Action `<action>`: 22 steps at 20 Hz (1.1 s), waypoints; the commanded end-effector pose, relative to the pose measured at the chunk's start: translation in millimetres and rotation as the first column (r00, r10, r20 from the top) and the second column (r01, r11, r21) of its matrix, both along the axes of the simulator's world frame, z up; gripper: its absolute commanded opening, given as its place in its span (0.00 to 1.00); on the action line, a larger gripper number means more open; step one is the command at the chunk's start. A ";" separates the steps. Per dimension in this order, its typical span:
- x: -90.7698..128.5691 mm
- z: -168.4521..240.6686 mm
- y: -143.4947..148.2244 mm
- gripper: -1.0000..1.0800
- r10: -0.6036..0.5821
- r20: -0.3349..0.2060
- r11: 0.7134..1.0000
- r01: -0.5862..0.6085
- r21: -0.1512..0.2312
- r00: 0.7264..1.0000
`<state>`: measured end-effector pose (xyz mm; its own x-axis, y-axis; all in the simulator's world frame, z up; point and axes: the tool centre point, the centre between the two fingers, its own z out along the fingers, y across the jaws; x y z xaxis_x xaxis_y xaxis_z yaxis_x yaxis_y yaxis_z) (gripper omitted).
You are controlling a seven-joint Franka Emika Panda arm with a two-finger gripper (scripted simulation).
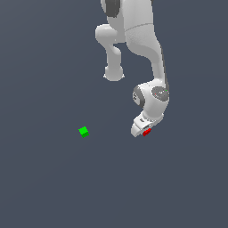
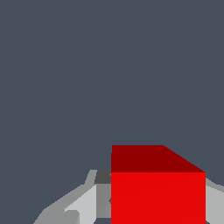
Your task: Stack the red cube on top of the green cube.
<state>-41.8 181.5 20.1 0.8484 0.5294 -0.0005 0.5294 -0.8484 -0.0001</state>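
Observation:
The red cube (image 1: 147, 132) sits between the fingers of my white gripper (image 1: 144, 129), toward the exterior view's right. In the wrist view the red cube (image 2: 157, 188) fills the space between the two grey fingers (image 2: 101, 199), which press against its sides, so the gripper (image 2: 158, 199) is shut on it. The green cube (image 1: 83, 132) rests alone on the dark floor, well off to the exterior view's left of the gripper, at about the same height in the picture. It is out of the wrist view.
The white arm (image 1: 147, 49) reaches down from the top of the exterior view. A plain dark grey floor (image 1: 111, 187) lies under everything.

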 end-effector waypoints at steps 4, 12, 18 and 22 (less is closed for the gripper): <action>0.0 0.4 0.2 0.00 0.000 0.000 1.000 0.000 0.000 1.000; -0.7 24.3 -0.2 0.00 0.000 0.000 1.000 0.000 0.000 1.000; -1.5 65.6 -0.1 0.00 0.001 0.001 1.000 -0.001 -0.001 1.000; -1.3 87.1 0.4 0.00 0.001 0.000 1.000 -0.001 0.000 1.000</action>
